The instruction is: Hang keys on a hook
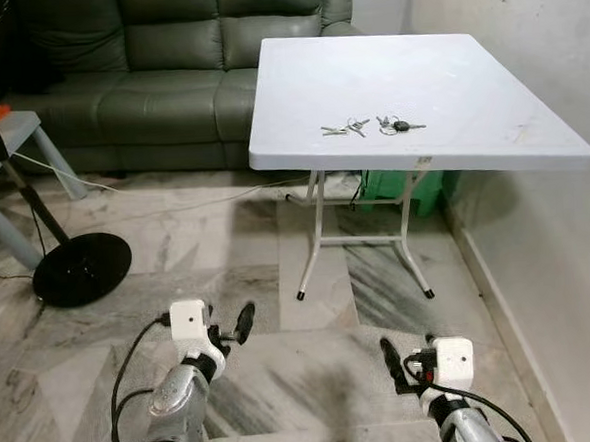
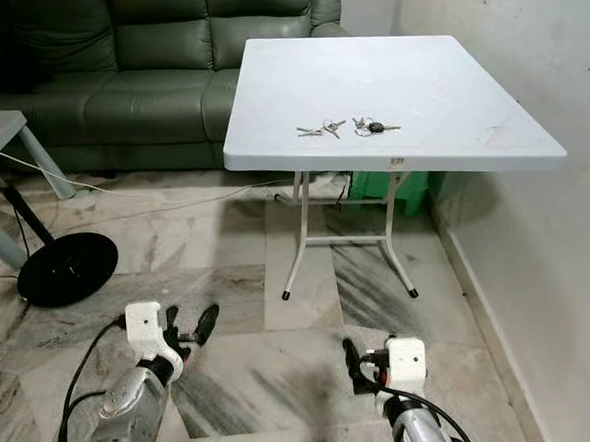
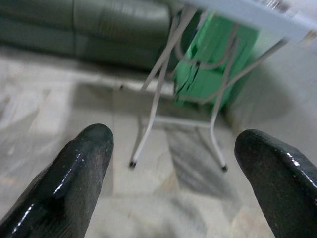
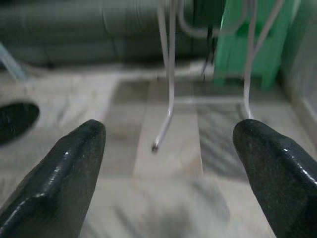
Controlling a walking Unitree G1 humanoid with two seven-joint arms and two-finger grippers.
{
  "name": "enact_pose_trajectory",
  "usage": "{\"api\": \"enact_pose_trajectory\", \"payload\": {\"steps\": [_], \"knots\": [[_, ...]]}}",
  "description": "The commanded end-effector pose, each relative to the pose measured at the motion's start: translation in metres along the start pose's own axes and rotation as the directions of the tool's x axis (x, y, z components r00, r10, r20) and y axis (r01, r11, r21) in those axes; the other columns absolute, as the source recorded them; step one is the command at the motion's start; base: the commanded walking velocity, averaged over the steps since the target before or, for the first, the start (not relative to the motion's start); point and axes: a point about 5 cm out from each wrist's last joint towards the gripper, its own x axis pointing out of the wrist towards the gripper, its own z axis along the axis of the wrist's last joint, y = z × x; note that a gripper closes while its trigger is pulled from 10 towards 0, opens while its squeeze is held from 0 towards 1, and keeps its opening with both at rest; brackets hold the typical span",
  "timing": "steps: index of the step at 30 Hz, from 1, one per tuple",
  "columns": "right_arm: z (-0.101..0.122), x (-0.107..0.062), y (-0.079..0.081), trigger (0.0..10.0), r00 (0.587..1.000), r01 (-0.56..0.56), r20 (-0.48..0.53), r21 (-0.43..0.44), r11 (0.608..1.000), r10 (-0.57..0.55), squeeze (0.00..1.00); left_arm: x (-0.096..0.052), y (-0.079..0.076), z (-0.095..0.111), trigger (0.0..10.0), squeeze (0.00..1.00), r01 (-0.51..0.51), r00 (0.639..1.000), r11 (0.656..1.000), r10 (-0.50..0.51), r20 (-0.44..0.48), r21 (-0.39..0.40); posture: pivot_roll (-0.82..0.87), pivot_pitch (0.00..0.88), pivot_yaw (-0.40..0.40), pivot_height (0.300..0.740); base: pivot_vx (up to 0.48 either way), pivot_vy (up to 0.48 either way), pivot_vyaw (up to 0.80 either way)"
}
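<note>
Two key bunches [image 1: 346, 129] and [image 1: 397, 126] side by side on white worktop [image 1: 487, 89], green bin [image 1: 428, 188] beneath it, contents hidden, left gripper [image 3: 171, 173] and right gripper [image 4: 171, 168] released, high over floor [image 1: 284, 372]

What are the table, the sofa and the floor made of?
Table: the top looks like matte white plastic with a thick moulded edge; the thin white legs look like painted metal tube.
Sofa: probably leather or imitation leather, grey-green with a soft sheen and padded seams.
Floor: seems to be polished marble or marble-look tile, with grey veins and faint reflections.
</note>
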Motion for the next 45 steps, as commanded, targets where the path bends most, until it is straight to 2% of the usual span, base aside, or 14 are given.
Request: {"api": "enact_pose_trajectory", "payload": {"steps": [1, 6, 9, 16, 25, 30, 36, 45], "knots": [[0.015, -0.001, 0.001, 10.0, 0.995, -0.003, 0.099, -0.013, 1.0, 0.004, 0.0, -0.001, -0.004, 0.011, 10.0, 0.0, 0.036, 0.997, 0.999, -0.037, 0.073, 0.016, -0.06, 0.0, -0.026, 0.74, 0.0, 0.0, 0.0], [0.037, -0.005, 0.006, 10.0, 0.976, -0.022, 0.215, -0.027, 0.999, 0.027, 0.0, -0.004, -0.011, 0.028, 10.0, 0.0, 0.076, 0.985, 0.996, -0.081, 0.15, 0.038, -0.06, 0.0, -0.023, 0.74, 0.0, 0.0, 0.0], [0.051, -0.006, 0.007, 10.0, 0.967, -0.031, 0.251, -0.053, 0.998, 0.043, 0.0, -0.005, -0.015, 0.04, 10.0, 0.0, 0.107, 0.978, 0.994, -0.111, 0.179, 0.033, -0.05, 0.0, -0.022, 0.74, 0.0, 0.0, 0.0], [0.078, -0.009, 0.014, 10.0, 0.951, -0.063, 0.301, -0.043, 0.997, 0.073, 0.0, -0.009, -0.02, 0.066, 10.0, 0.0, 0.116, 0.966, 0.993, -0.112, 0.233, -0.003, -0.05, 0.0, -0.019, 0.74, 0.0, 0.0, 0.0], [0.092, 0.002, 0.017, 10.0, 0.952, -0.072, 0.295, -0.043, 0.997, 0.081, 0.0, -0.004, -0.02, 0.075, 10.0, 0.0, 0.074, 0.979, 0.997, -0.07, 0.19, -0.012, -0.03, 0.0, -0.026, 0.74, 0.0, 0.0, 0.0], [0.101, 0.008, 0.008, 10.0, 0.953, -0.06, 0.294, -0.078, 0.995, 0.08, 0.0, 0.001, -0.018, 0.078, 10.0, 0.0, 0.056, 0.983, 0.998, -0.05, 0.176, -0.028, -0.04, 0.0, -0.028, 0.74, 0.0, 0.0, 0.0], [0.11, 0.013, 0.006, 10.0, 0.95, -0.061, 0.301, -0.097, 0.993, 0.087, 0.0, 0.007, -0.018, 0.084, 10.0, 0.0, 0.046, 0.984, 0.998, -0.04, 0.176, -0.034, -0.04, 0.003, -0.028, 0.74, 0.083, 0.0, 0.0], [0.11, 0.014, 0.01, 10.0, 0.949, -0.072, 0.298, -0.1, 0.992, 0.099, 0.0, 0.01, -0.02, 0.086, 10.0, 0.0, 0.056, 0.984, 0.998, -0.05, 0.17, -0.032, -0.04, 0.006, -0.027, 0.74, 0.248, 0.0, 0.0]]}}
